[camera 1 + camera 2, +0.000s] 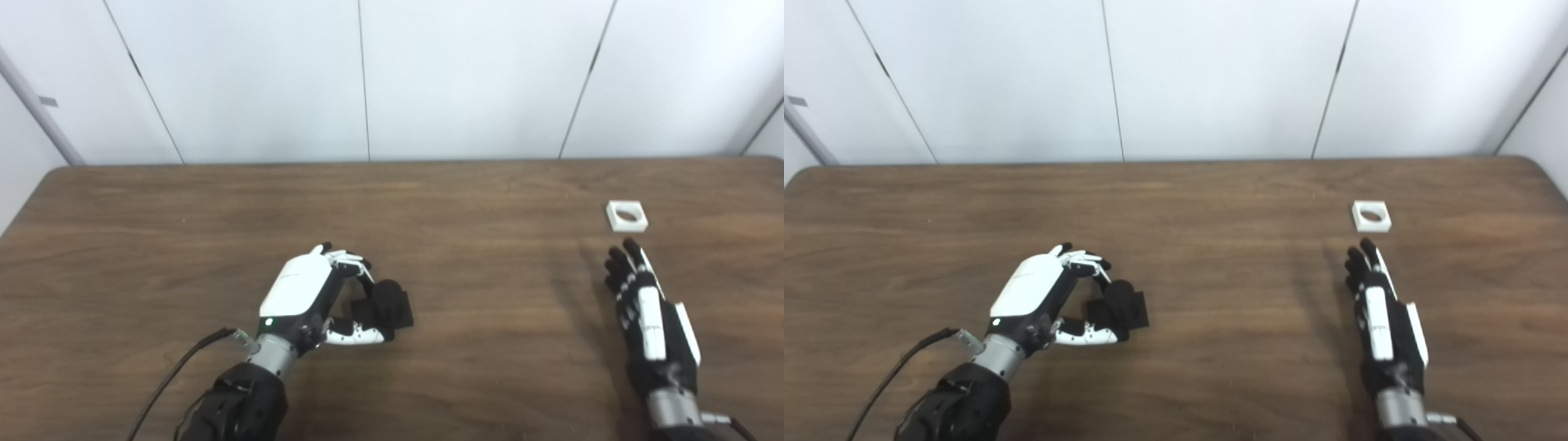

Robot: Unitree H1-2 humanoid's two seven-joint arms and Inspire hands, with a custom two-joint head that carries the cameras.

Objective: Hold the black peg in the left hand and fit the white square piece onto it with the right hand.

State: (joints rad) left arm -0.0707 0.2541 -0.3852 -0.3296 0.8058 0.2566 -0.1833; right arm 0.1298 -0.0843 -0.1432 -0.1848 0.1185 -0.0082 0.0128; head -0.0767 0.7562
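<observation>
The brown wooden desk (429, 196) spreads wide under me. My left hand (306, 294) lies knuckles up near its front, fingers and thumb curled around the black peg (384, 306), which rests on the desk. My right hand (643, 306) is held on edge, thumb side up, with fingers straight and together, holding nothing, its fingertips just short of the white square piece (626, 215) with its round hole.

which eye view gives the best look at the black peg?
Left eye view, marginally: the black peg sits nearer frame centre, beside the left hand, whose fingers curl around it. Right eye view shows the same peg, equally unobstructed, further left in frame.
</observation>
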